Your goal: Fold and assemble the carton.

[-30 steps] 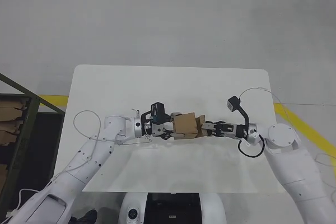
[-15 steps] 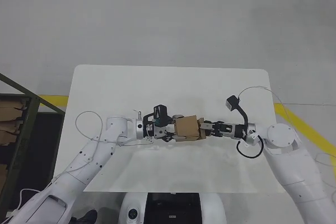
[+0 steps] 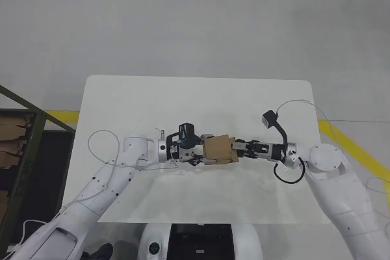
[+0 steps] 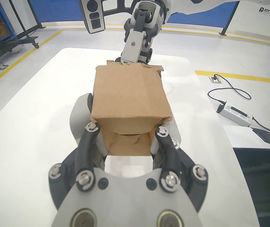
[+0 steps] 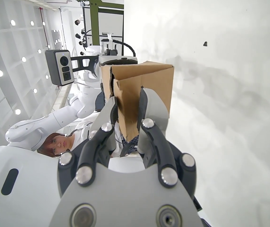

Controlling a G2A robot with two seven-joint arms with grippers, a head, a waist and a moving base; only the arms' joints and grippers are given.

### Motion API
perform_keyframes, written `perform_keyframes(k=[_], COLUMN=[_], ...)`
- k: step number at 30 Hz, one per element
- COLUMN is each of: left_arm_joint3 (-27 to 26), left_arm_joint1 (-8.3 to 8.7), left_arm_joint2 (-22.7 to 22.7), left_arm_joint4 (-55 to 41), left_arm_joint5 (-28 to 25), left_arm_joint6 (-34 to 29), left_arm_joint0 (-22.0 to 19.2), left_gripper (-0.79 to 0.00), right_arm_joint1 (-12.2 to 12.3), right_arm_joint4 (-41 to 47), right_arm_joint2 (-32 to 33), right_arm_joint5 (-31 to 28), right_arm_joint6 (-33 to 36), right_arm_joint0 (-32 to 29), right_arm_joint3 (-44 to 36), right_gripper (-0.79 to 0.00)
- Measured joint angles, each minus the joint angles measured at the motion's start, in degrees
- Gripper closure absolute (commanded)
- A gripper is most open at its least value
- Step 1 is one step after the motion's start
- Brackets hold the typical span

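We saw the white table (image 3: 260, 104) across the middle of the top view, and a bin of flat cardboard (image 3: 1, 140) at the left edge of the frame. The carton (image 3: 217, 149), a brown box partly formed, lay just below the table's centre, caught between both arms. It was held up off the surface. The left gripper (image 3: 197, 155) met it from the left of the frame, its fingers (image 4: 89, 142) spread fairly wide and pressed against the two sides of the carton's open end. The right gripper (image 3: 237, 150) came in from the right of the frame, nearly closed, its fingers around but not yet pinching a loose flap (image 5: 128, 119) at the opposite end.
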Motion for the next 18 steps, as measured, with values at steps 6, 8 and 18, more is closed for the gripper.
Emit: perform_keyframes(k=[6, 8, 18], left_arm_joint3=[-0.3, -0.3, -0.5], left_arm_joint1=[0.03, 0.03, -0.04], left_arm_joint2=[0.2, 0.3, 0.8], left_arm_joint4=[0.6, 0.8, 1.7], left_arm_joint5=[0.1, 0.1, 0.4], left_arm_joint6=[0.2, 0.2, 0.5], left_arm_joint0=[0.2, 0.2, 0.1], left_gripper=[-0.342, -0.342, -0.342], right_arm_joint1=[0.0, 0.0, -0.1], right_arm_joint4=[-0.1, -0.1, -0.2], right_arm_joint2=[-0.2, -0.3, -1.3], right_arm_joint5=[0.3, 0.5, 1.1], right_arm_joint6=[-0.2, -0.2, -0.7], right_arm_joint0=[0.2, 0.3, 1.0], right_arm_joint3=[-0.2, -0.3, -0.1], right_gripper=[-0.154, -0.151, -0.132])
